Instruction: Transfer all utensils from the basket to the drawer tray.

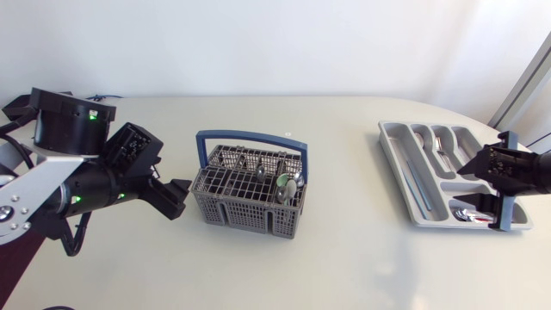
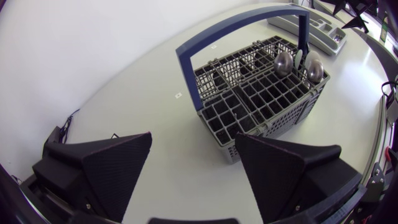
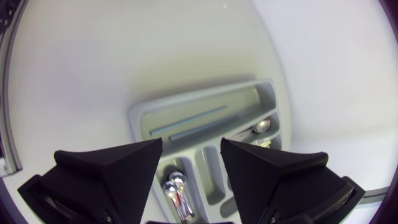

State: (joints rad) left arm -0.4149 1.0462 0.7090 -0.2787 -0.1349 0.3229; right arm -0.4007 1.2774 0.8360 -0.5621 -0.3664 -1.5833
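Utensils in basket: two shiny spoons (image 2: 284, 62) and some pale green utensils stand close together. They are in the end of the basket farthest from the left gripper, right by the handle's far post.
Basket (image 1: 245, 215): one grey grid basket with many small compartments. It sits near the middle of the table (image 1: 362, 267), well apart from the tray.
Handle (image 2: 236, 22): one blue hoop arching over the basket from end to end. It stands along the basket's back edge.
Writing: a small pale tag (image 2: 213, 46) lies on the table behind the handle, its print too small to read.
Drawer tray (image 1: 392, 151): one grey tray, split into long and short compartments, at the table's right side.
Utensils in tray: the right wrist view shows two long slim pieces (image 3: 186, 121) lying side by side in the long compartment. A shiny pair (image 3: 177, 190) lies in the compartment under the right gripper's gap, and one round bowl (image 3: 261, 126) lies in a small compartment. I cannot tell the full count.
Left gripper (image 1: 178, 200): the fingers are spread wide with nothing between them. It is level with the basket's left end and pointing at it, near but apart.
Right gripper (image 3: 191, 171): the fingers are spread and hold nothing. It hangs over the tray.
Left arm (image 1: 77, 185): it comes in from the table's left side, with small green lights showing on its black joints.
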